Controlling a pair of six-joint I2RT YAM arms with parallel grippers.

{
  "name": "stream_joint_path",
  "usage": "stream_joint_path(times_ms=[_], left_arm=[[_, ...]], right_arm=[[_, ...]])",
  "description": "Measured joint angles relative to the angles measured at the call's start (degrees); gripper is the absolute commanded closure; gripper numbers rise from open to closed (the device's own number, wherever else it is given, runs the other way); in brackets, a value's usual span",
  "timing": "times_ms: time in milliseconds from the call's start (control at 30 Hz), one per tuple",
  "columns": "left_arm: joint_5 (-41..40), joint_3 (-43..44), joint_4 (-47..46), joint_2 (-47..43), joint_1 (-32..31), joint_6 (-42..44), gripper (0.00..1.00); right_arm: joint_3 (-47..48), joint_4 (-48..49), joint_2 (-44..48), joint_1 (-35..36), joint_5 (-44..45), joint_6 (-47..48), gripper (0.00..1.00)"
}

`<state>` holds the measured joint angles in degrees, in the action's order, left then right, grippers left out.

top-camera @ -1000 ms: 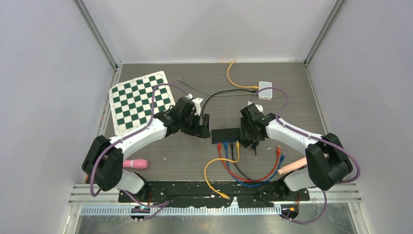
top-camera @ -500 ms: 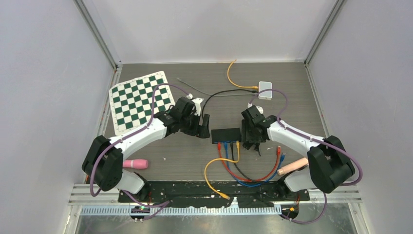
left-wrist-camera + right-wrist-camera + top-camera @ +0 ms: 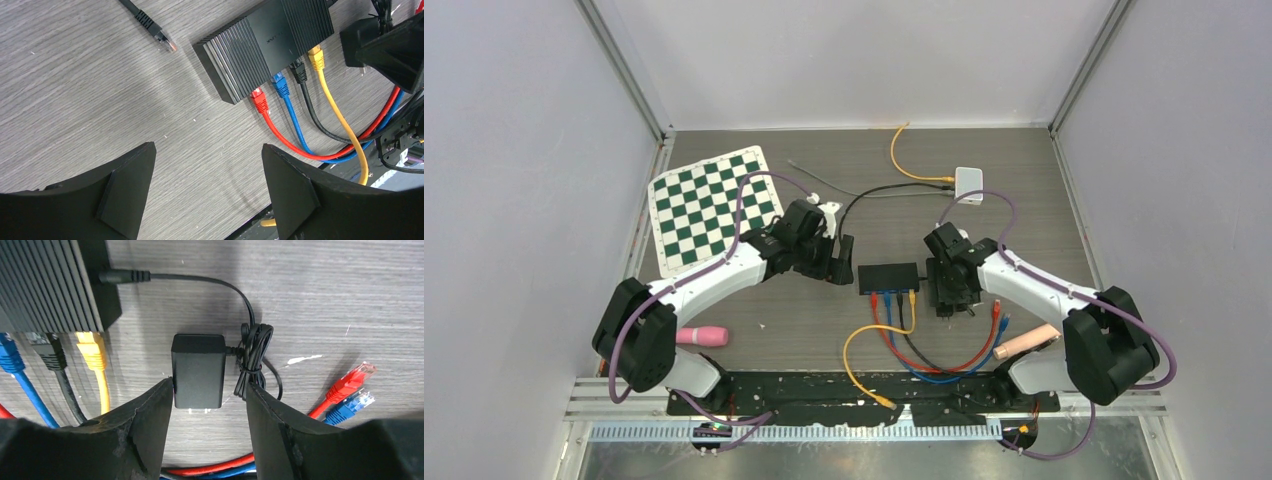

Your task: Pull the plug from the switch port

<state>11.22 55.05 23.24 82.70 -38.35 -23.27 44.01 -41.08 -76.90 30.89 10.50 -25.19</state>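
Observation:
A black ribbed network switch (image 3: 887,276) lies mid-table, also in the left wrist view (image 3: 267,39) and the right wrist view (image 3: 47,285). Red (image 3: 257,98), blue (image 3: 280,86), black (image 3: 299,74) and yellow (image 3: 316,56) plugs sit in its front ports. My left gripper (image 3: 842,262) is open and empty, left of the switch (image 3: 207,150). My right gripper (image 3: 951,300) is open just right of the switch, its fingers either side of a black power adapter (image 3: 198,371) and its bundled cord (image 3: 254,357), near the yellow plug (image 3: 91,351).
A loose black cable end (image 3: 159,36) lies left of the switch. Loose red (image 3: 352,379) and blue (image 3: 356,403) plugs lie to the right. A checkerboard mat (image 3: 711,204), a white box (image 3: 969,184), a pink cylinder (image 3: 701,336) and a tan cylinder (image 3: 1024,342) lie around.
My right gripper has moved nearer and slightly right, from beside the switch's right end to over the power adapter. The left arm has not moved.

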Motion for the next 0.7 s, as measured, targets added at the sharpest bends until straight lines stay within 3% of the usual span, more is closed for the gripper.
stream_joint_path(times_ms=[167,400,700], left_arm=[[-0.24,0.0,0.63,0.0,0.0,0.0,0.19],[-0.28,0.0,0.66,0.0,0.0,-0.04,0.19],[-0.33,0.28,1.07,0.0,0.0,0.26,0.19]], right_arm=[[-0.74,-3.48,1.03,0.0,0.24,-1.16,0.39],[1.57,-6.91,10.56,0.0,1.11,-4.11,0.4],[-6.95,5.53,13.55,1.88,-12.02,-10.58,0.44]])
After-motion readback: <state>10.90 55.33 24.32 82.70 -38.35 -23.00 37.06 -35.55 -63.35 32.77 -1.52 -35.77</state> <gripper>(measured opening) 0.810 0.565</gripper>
